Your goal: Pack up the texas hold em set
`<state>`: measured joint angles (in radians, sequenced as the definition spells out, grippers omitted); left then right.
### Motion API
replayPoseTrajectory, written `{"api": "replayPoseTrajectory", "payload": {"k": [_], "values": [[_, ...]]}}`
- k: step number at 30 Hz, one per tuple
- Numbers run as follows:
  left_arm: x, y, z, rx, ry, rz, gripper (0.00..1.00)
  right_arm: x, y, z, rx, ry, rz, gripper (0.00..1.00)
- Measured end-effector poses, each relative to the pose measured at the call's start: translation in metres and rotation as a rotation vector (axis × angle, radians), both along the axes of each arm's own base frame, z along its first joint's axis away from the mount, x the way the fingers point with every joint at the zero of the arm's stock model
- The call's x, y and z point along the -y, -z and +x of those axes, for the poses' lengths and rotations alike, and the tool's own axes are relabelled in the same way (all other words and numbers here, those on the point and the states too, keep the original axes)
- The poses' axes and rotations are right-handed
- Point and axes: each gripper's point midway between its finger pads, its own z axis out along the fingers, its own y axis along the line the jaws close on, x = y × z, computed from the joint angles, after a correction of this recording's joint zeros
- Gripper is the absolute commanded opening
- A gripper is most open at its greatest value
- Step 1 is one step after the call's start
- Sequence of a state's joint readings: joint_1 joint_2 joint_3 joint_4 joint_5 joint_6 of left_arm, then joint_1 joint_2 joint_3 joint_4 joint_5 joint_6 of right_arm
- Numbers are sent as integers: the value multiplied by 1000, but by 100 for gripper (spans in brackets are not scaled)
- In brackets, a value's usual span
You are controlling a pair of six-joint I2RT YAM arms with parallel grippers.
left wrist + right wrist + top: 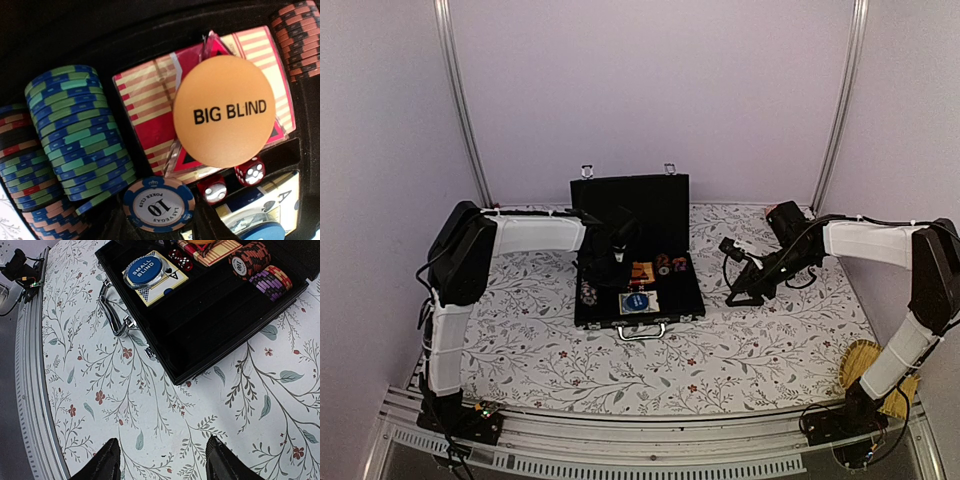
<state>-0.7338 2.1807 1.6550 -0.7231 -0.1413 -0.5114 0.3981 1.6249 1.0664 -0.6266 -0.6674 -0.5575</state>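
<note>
Packing seems nearly done: left gripper, holding a poker chip, hangs over the open briefcase; right gripper gapes empty; put the chip in the case next.

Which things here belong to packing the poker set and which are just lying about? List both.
Job: black hinged briefcase with silver handle; orange round BIG BLIND disc; blue round SMALL BLIND disc; red dice; red striped card deck; stacked blue-green chips.
Lying about: woven yellow straw item; floral tablecloth.
</note>
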Motion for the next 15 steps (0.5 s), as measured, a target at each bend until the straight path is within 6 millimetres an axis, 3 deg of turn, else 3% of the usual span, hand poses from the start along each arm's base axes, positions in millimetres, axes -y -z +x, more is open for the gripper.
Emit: {"api": "replayPoseTrajectory", "payload": {"k": [8, 15], "values": [[0, -2, -1, 8, 4, -31, 36, 0, 2, 0, -5, 0, -2, 59], [-2, -3, 0, 3, -2, -71, 35, 0, 4, 0, -10, 0, -5, 59]]}}
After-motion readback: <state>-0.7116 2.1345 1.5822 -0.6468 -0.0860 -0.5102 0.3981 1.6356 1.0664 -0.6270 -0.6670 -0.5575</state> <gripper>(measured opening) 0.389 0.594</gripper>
